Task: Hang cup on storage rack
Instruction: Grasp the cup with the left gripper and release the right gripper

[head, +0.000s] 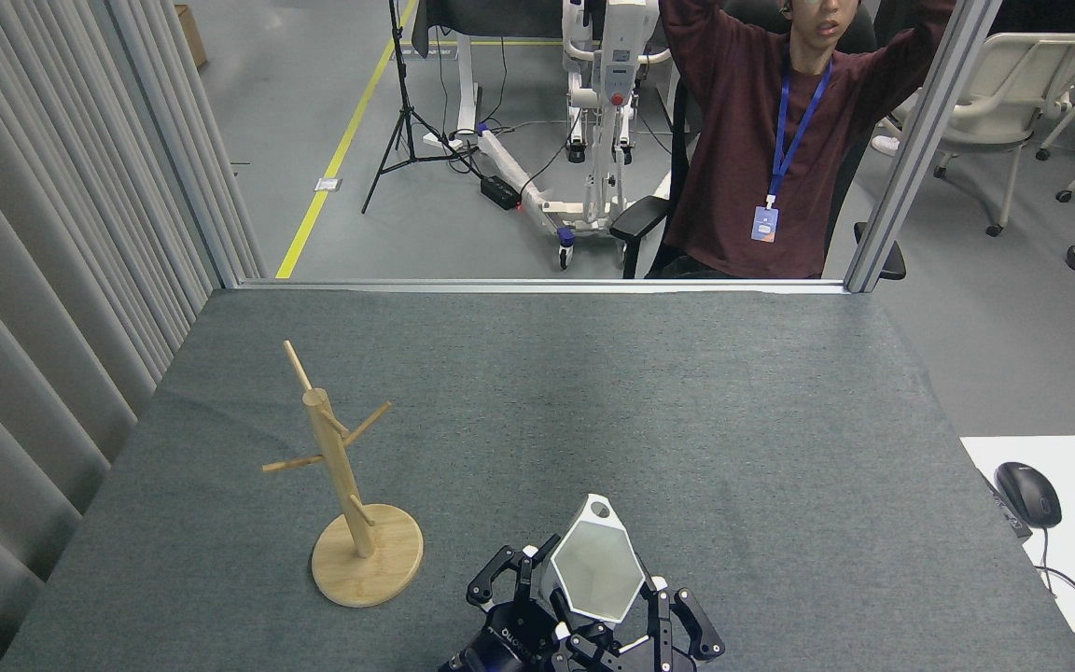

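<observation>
The cup [595,571] is held at the table's [687,411] near edge, mouth up, its holed tab pointing away from the robot. Gripper fingers are seen at the bottom of the view; which arm or arms carry them cannot be told. The dark fingers [659,611] are closed against both sides of the cup's lower body. The rack [351,485] stands upright to the left of the cup, apart from it, its pegs bare.
</observation>
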You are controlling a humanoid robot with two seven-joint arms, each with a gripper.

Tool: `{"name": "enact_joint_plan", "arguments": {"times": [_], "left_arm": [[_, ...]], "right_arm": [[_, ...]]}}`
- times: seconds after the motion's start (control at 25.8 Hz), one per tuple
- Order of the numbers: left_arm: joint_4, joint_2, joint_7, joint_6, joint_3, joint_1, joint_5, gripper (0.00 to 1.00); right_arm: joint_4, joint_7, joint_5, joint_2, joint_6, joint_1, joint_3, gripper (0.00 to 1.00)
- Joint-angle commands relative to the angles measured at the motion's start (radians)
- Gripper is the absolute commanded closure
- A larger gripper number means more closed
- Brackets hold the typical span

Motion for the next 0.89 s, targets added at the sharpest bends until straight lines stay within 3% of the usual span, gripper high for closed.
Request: {"name": "enact_joint_plan", "arguments": {"times": [0.0,0.7,0.77,0.85], "left_arm": [[-0.002,0.0,0.055,0.023,0.0,0.0,0.001,0.49],[0.0,0.0,0.053,0.022,0.0,0.001,-0.001,0.49],[0.001,0.002,0.053,0.022,0.0,0.001,-0.002,0.58],[0.003,0.002,0.053,0.022,0.0,0.001,-0.002,0.6]], "right_arm": [[0.008,0.004,-0.003,0.0,0.037,0.0,-0.002,0.01],[-0.035,-0.039,-0.012,-0.003,-0.021,0.002,0.009,0.01],[-0.049,-0.039,-0.012,-0.005,-0.041,0.005,0.013,0.01],[-0.073,-0.04,-0.012,-0.005,-0.075,0.005,0.029,0.01]]}}
